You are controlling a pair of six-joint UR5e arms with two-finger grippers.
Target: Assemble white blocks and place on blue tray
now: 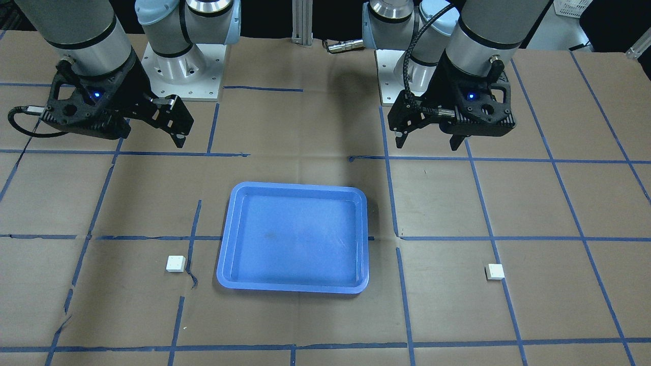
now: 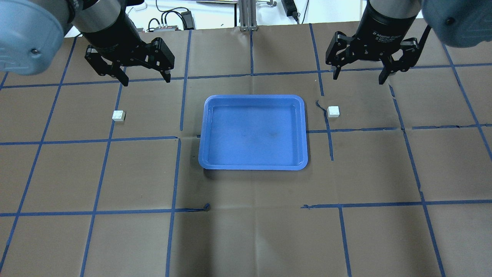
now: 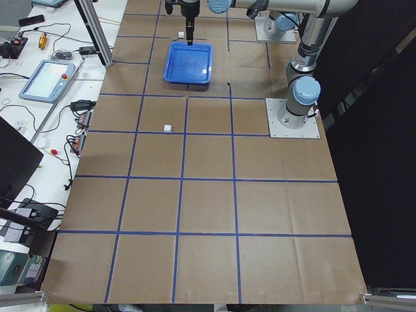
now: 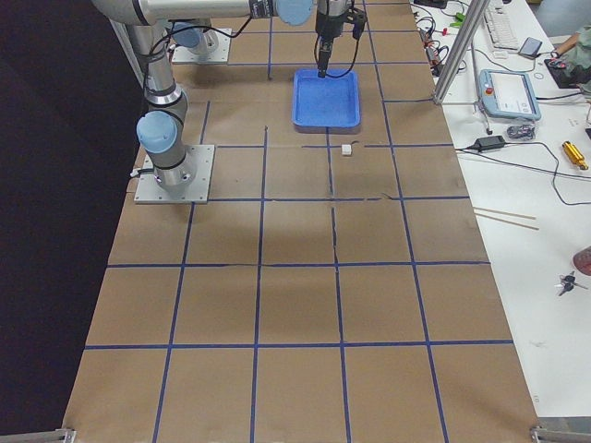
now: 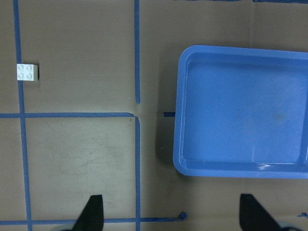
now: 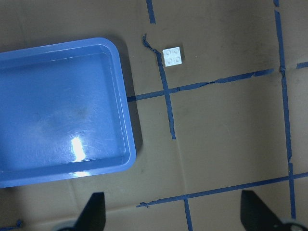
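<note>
My left fingers (image 2: 123, 79) and right fingers (image 2: 335, 73) are spread wide and empty, top of the overhead frame. One white block (image 2: 118, 115) sits below the left pair and the second white block (image 2: 333, 111) below the right, with the blue tray (image 2: 253, 167) between them.

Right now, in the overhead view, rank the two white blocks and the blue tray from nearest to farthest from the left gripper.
1. Left-side white block, closest to the left gripper, on the tray's left.
2. Blue tray, at the table's centre.
3. Right-side white block, beyond the tray on the robot's right.
</note>
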